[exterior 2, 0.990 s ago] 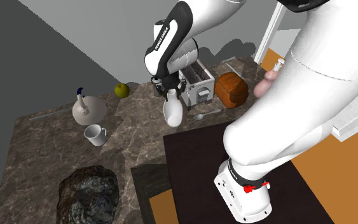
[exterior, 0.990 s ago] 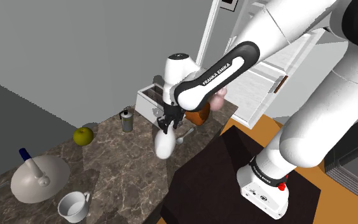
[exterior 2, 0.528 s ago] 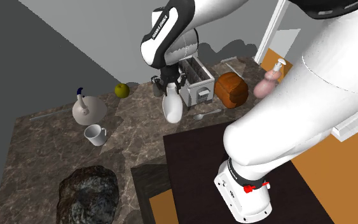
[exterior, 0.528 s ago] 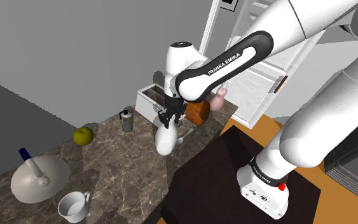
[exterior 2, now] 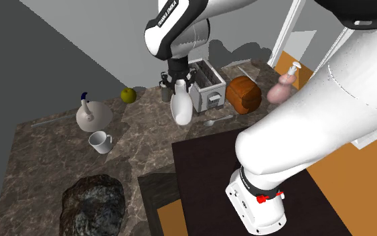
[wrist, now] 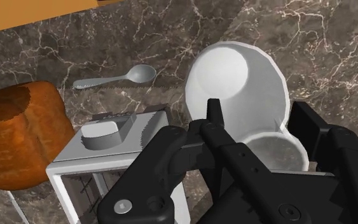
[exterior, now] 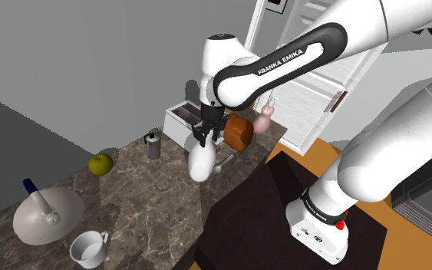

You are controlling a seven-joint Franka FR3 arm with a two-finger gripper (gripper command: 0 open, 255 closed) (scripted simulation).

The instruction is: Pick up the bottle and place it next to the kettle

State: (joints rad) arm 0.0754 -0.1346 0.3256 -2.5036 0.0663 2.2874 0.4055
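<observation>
My gripper point(exterior: 205, 136) point(exterior 2: 179, 86) is shut on the neck of a white bottle point(exterior: 200, 162) point(exterior 2: 181, 110), which hangs upright just over the dark marble counter point(exterior: 149, 207), in front of the toaster. In the wrist view the bottle's round body point(wrist: 238, 83) bulges out beyond the gripper point(wrist: 260, 127), whose black fingers clasp its narrow top. The kettle point(exterior: 47, 215) point(exterior 2: 92, 115), white and squat with a blue-tipped handle, stands far off toward the shoulder view's lower left.
A white mug point(exterior: 89, 248) point(exterior 2: 100, 141) sits by the kettle and a green apple point(exterior: 100, 162) behind it. Near the bottle are a toaster point(exterior 2: 207, 84) point(wrist: 107, 159), bread loaf point(exterior 2: 244, 94) point(wrist: 15, 137), spoon point(wrist: 117, 77), small jar point(exterior: 153, 144) and pink dispenser point(exterior 2: 282, 87). A dark rock point(exterior 2: 93, 204) lies at the counter's near end.
The gripper has risen a little with the bottle in it, and the forearm has swung upward. Everything else on the counter has stayed put.
</observation>
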